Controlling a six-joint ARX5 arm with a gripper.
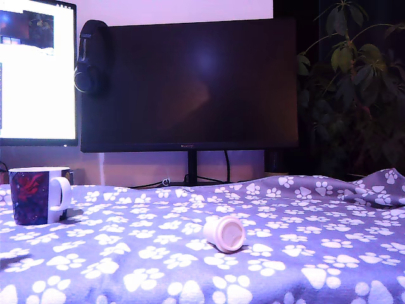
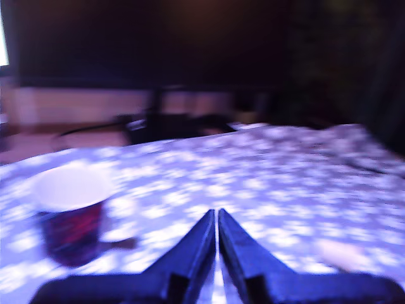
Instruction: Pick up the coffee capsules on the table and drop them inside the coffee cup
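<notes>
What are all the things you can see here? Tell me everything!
white capsule: one, cream-white, lying on its side on the cloth, mid-table.
coffee cup: one, purple-red print with white handle, exterior view's left.
paw-print cloth: one, lavender-blue, covering the table.
dark monitor: one, black, behind, centre.
lit screen: one, bright white, exterior view's left.
headphones: one pair, black, hung on the dark monitor's corner.
plant: one, green, exterior view's right.
pincer: one, blue, shut, seen in the wrist view only.

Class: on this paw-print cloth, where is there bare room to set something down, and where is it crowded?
Free: the wide stretch between the coffee cup and the white capsule, and the cloth to the capsule's right in the exterior view. Tighter: the cup's corner and the rumpled far right edge.
</notes>
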